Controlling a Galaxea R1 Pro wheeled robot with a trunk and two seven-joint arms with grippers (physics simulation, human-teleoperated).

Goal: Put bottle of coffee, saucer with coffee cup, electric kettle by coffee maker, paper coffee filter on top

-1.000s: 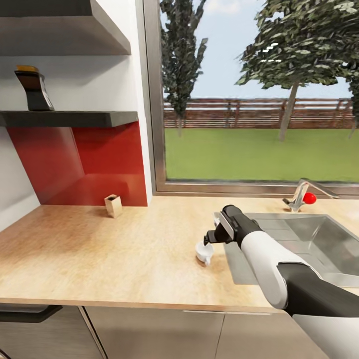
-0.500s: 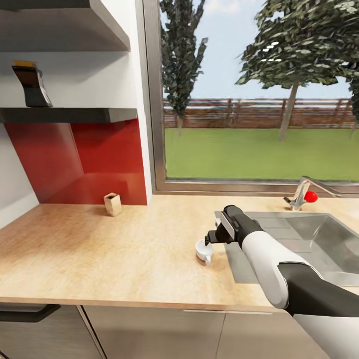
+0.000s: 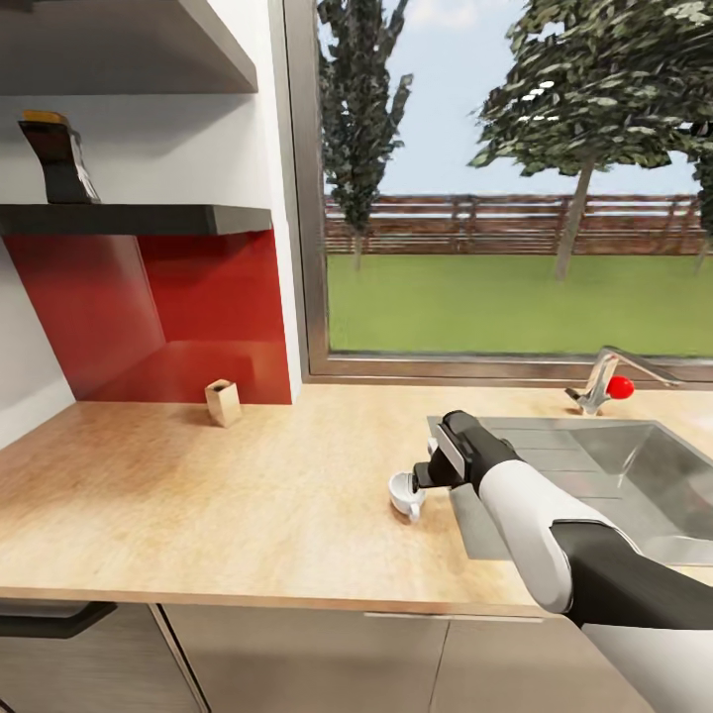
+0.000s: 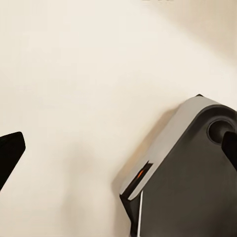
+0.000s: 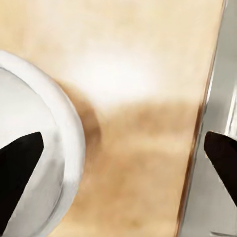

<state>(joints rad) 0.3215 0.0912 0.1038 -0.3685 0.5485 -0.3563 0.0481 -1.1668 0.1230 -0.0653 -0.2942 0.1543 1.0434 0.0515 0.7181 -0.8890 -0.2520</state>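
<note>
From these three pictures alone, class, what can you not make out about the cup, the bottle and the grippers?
- Cup: head view, too small to tell tilt or whether the right gripper touches it; right wrist view cuts it off at the edge.
- Bottle: on the shelf, near the head view's edge, label unreadable.
- Left gripper: left wrist view, only finger tips show at the edges.

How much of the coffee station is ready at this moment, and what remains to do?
Little looks done. The tiny white handled cup sits on the beige wood-grain countertop beside the steel sink, and the right pincer hangs open at it, one finger inside the rim. The dark gold-capped bottle remains on the grey shelf. Everything else remains.
</note>
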